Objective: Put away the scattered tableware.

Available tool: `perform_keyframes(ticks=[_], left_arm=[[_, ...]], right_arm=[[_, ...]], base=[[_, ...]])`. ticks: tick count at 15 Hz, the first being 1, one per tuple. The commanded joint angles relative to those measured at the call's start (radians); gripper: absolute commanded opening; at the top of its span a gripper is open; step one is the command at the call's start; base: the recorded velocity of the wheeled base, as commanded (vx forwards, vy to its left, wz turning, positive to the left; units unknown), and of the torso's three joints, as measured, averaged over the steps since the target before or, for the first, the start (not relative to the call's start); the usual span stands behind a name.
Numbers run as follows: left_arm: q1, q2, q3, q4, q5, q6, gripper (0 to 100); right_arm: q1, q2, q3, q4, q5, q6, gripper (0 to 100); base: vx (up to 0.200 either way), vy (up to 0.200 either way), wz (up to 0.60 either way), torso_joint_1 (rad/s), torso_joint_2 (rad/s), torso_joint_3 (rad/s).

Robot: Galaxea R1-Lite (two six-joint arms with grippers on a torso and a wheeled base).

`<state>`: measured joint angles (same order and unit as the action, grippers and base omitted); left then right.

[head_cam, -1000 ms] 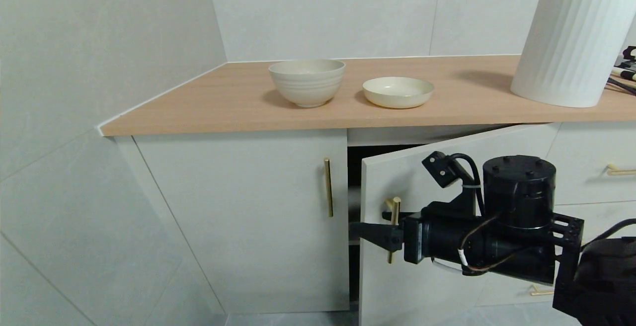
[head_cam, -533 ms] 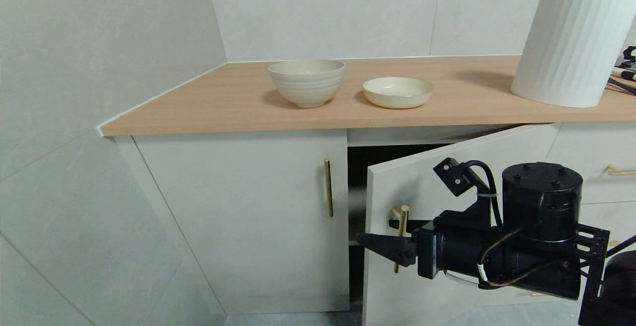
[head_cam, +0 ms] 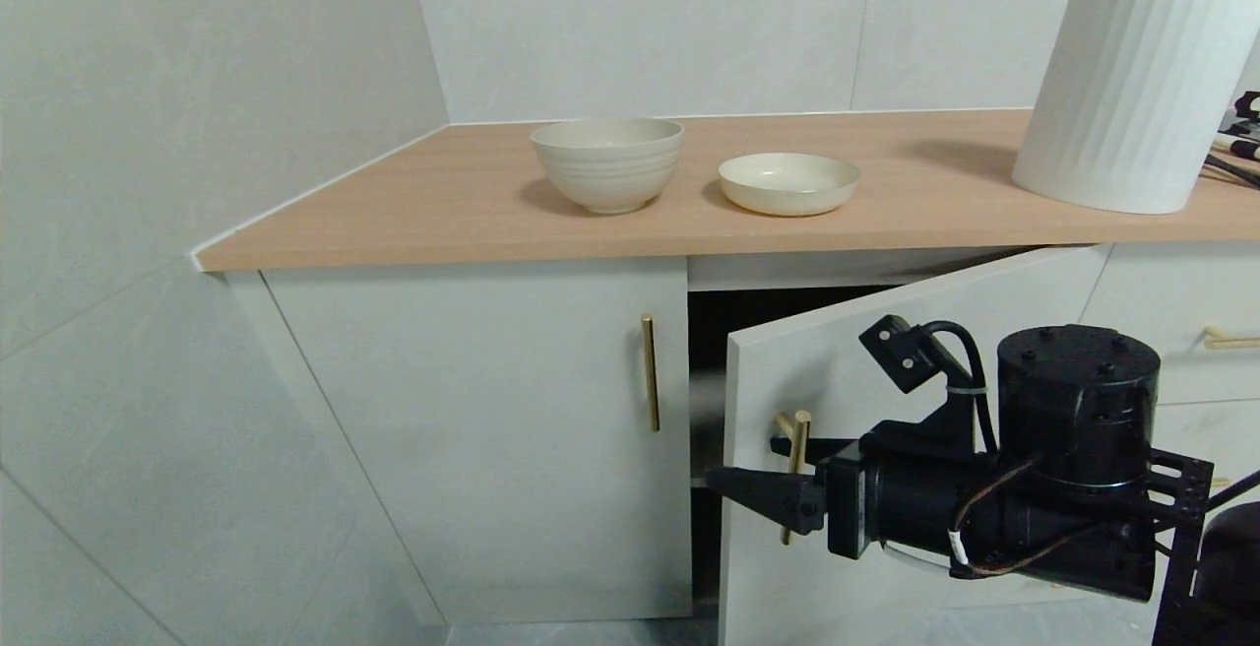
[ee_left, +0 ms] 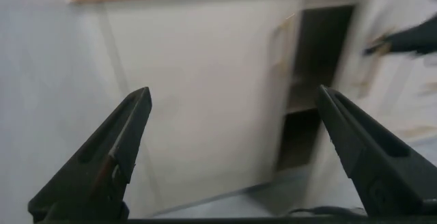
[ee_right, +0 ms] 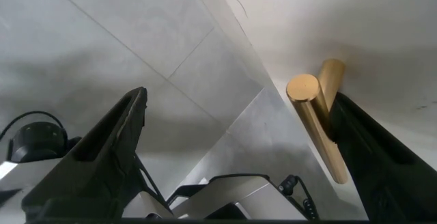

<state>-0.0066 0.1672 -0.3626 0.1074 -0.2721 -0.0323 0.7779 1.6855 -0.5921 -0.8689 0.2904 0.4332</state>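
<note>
Straddling the ajar door handle [head_cam: 799, 434], right fingers [head_cam: 753, 486] are spread, left fingers [ee_left: 102, 162] likewise; bowl [head_cam: 607, 161] and dish [head_cam: 787, 183] sit on countertop [head_cam: 443, 213].

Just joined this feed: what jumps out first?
The right gripper sits low on the right, jaws open astride the brass handle of the partly open cabinet door. On the wooden countertop above, a bowl and a shallow dish sit side by side, apart; a tall white ribbed container stands at the far right.

We look down from the head over the surface [head_cam: 443, 218]; our left wrist faces the cabinet [ee_left: 205, 80] from farther off, our right wrist sits close against its handle [ee_right: 318, 128].
</note>
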Motion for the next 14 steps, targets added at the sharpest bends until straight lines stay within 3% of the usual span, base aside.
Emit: perform_keyframes(ticks=[1, 3, 6, 9, 12, 14], left_arm=[[-0.01, 0.344, -0.24, 0.031, -0.107, -0.024, 100], [-0.013, 0.522, -0.311, 0.008, -0.188, -0.021, 100], [-0.036, 0.733, -0.323, -0.08, -0.317, -0.023, 100], [-0.073, 0.885, -0.323, -0.109, -0.34, -0.023, 100], [-0.205, 1.138, -0.191, -0.38, -0.338, -0.031, 100], [-0.266, 1.213, -0.128, -0.482, -0.335, -0.04, 100]], right_arm=[[0.011, -0.006, 0.003, -0.002, 0.006, 0.001, 100], [0.012, -0.007, 0.003, -0.002, 0.006, 0.001, 100], [0.012, -0.029, 0.005, -0.002, 0.006, 0.006, 100], [0.012, -0.038, 0.006, -0.002, 0.006, 0.004, 100], [0.012, -0.035, 0.012, -0.002, 0.007, 0.009, 100], [0.012, -0.037, 0.014, -0.002, 0.007, 0.009, 100]], base=[[0.0, 0.0, 0.0, 0.0, 0.0, 0.0], [0.0, 0.0, 0.0, 0.0, 0.0, 0.0], [0.0, 0.0, 0.0, 0.0, 0.0, 0.0], [0.0, 0.0, 0.0, 0.0, 0.0, 0.0], [0.0, 0.0, 0.0, 0.0, 0.0, 0.0], [0.0, 0.0, 0.0, 0.0, 0.0, 0.0]])
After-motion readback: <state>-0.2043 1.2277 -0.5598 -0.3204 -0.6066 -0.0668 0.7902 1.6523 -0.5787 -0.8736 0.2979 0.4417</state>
